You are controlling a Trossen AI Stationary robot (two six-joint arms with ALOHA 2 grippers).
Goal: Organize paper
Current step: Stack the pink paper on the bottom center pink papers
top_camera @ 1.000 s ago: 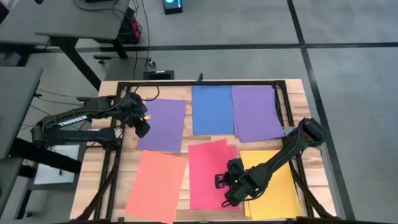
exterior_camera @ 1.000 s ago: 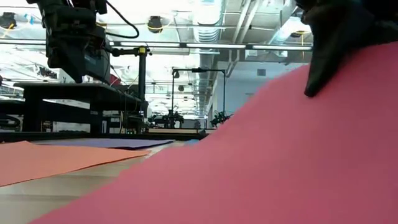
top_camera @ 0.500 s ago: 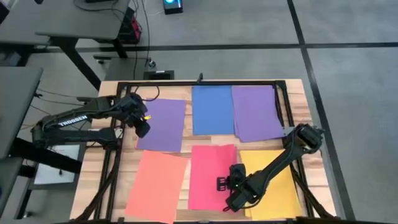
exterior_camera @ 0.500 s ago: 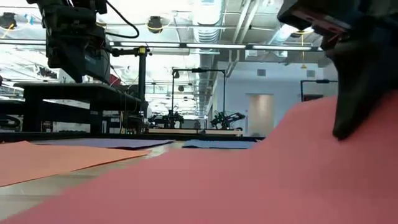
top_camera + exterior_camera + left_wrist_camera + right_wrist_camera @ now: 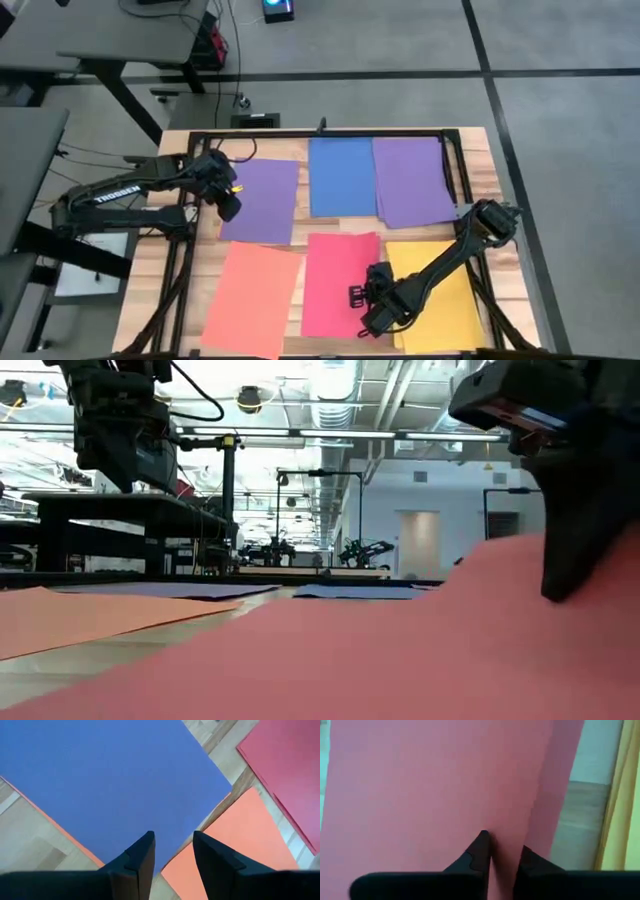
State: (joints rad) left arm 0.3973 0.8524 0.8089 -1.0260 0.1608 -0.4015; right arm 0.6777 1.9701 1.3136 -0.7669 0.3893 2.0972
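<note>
The right claw (image 5: 366,308) pinches the right edge of the pink-red sheet (image 5: 337,282), lifted slightly off the worktop (image 5: 478,165) between the salmon-orange sheet (image 5: 252,298) and yellow sheet (image 5: 440,300). The left claw (image 5: 230,205), slightly spread, hovers over the purple sheet (image 5: 263,200).

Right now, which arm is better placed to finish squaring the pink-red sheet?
Right. The right gripper is pinched on the pink-red sheet's edge; the left gripper hovers over the purple sheet, farther away.
</note>
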